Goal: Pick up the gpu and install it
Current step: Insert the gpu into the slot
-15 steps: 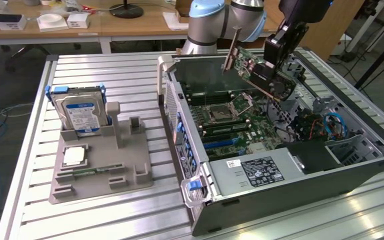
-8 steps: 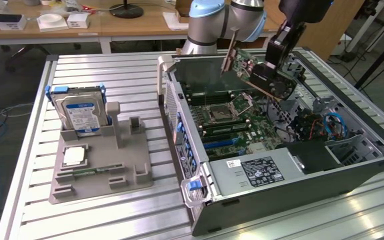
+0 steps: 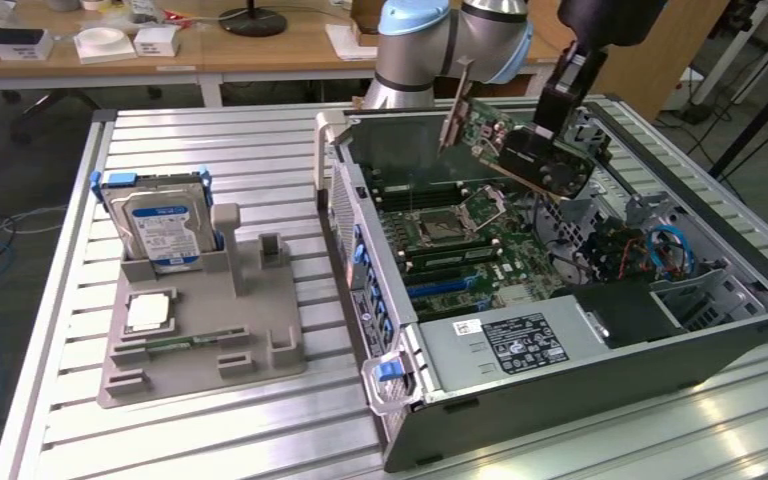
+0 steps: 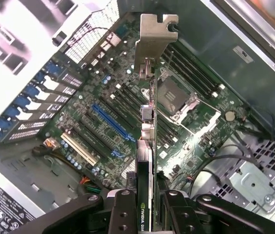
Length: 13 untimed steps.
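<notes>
Gpu (image 3: 528, 152), spotted where? (A)

Spotted up over the open case (image 3: 704, 330), above the motherboard (image 3: 491, 250). Held tilted, black cooler face turned toward the exterior camera, silver bracket (image 3: 454, 115) at the end toward the exterior view's left. (B)

Claw (image 3: 560, 128) state? (A)

Clamped on the gpu, pinched across its thickness at the end opposite the bracket. Checked against the wrist view: black fingers (image 4: 122, 209) pressed on both faces, gpu seen edge-on, bracket at the far end. (B)

Seated in a slot? (A)

Not seated. Looked clear of the board in the exterior view. From the wrist, lined up over the stretch between the blue slot (image 4: 110, 122) and the CPU socket (image 4: 176, 97); could not judge the height. (B)

Anything else noted on the bench (image 3: 57, 300)? (A)

Noted a grey holder (image 3: 204, 350) well apart from the case, toward the exterior view's left, with the blue-labelled hard drive (image 3: 157, 228) standing upright in it. Also logged the power supply (image 3: 518, 345) at the case's near end. (B)
</notes>
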Available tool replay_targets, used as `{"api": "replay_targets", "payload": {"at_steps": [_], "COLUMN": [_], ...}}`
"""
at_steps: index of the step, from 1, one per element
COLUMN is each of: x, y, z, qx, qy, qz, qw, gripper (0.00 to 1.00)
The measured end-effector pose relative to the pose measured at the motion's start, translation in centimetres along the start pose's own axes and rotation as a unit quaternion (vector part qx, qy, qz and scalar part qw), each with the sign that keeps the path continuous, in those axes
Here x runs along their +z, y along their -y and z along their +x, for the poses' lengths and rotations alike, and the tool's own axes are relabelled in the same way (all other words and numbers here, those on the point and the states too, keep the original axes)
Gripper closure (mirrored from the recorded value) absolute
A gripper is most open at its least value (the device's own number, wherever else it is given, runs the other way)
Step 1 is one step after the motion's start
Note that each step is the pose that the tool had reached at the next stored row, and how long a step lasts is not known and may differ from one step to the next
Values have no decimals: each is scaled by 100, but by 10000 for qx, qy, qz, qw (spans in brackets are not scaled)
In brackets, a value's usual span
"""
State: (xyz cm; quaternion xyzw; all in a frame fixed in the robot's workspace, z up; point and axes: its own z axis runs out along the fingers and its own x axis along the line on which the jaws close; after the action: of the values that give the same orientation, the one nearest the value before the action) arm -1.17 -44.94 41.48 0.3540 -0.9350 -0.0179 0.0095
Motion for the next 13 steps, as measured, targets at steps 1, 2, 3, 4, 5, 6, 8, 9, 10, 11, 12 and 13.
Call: {"api": "replay_targets", "payload": {"at_steps": [1,2,3,4,5,6,8,9,10,11,12,13], "x": [0,0,1,0,1,1,2,1,2,2,3,2], "y": [0,1,1,1,1,1,1,1,2,2,2,2], "z": [0,-1,0,-1,-1,-1,-1,-2,-2,-2,-2,-2], "qx": [-59,-116,-171,-226,-286,-339,-444,-498,-552,-602,-657,-707], "qy": [-3,-5,-7,-9,-11,-14,-18,-20,-22,-24,-26,-28], "qz": [0,1,1,1,1,2,2,3,3,3,3,4], "qw": [10000,9999,9999,9997,9996,9994,9990,9988,9985,9982,9978,9975], "gripper": [74,74,74,74,74,74,74,74,74,74,74,74]}}
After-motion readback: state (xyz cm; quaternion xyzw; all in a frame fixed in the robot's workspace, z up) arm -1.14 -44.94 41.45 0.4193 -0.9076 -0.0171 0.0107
